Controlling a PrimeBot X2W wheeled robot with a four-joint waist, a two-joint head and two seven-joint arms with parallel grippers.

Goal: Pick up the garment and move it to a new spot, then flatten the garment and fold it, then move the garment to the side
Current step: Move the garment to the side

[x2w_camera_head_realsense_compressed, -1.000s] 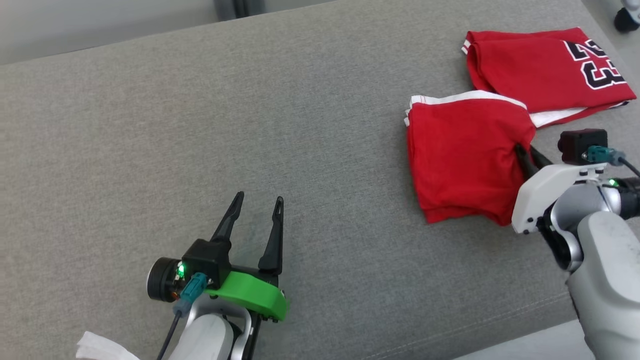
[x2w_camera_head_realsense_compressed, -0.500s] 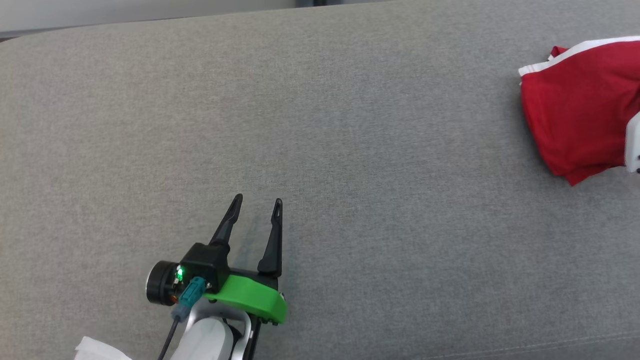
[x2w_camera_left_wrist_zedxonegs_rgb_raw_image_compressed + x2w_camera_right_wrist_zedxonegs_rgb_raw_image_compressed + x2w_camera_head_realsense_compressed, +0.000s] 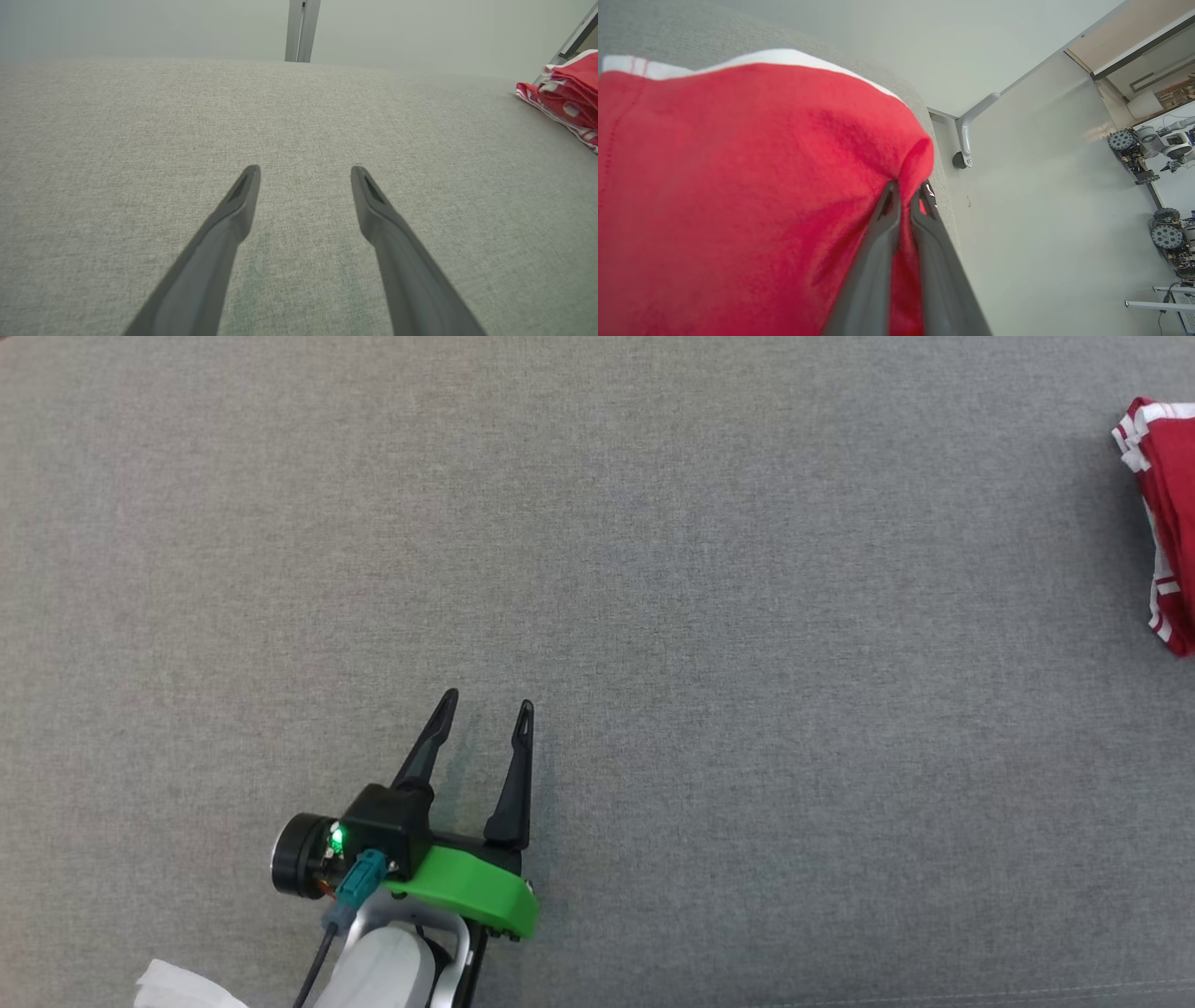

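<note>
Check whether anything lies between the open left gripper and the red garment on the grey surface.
Nothing visible does. From the left gripper, only bare grey surface stretches across to the red garment at the right edge of the head view. The right gripper is shut on the red garment.
</note>
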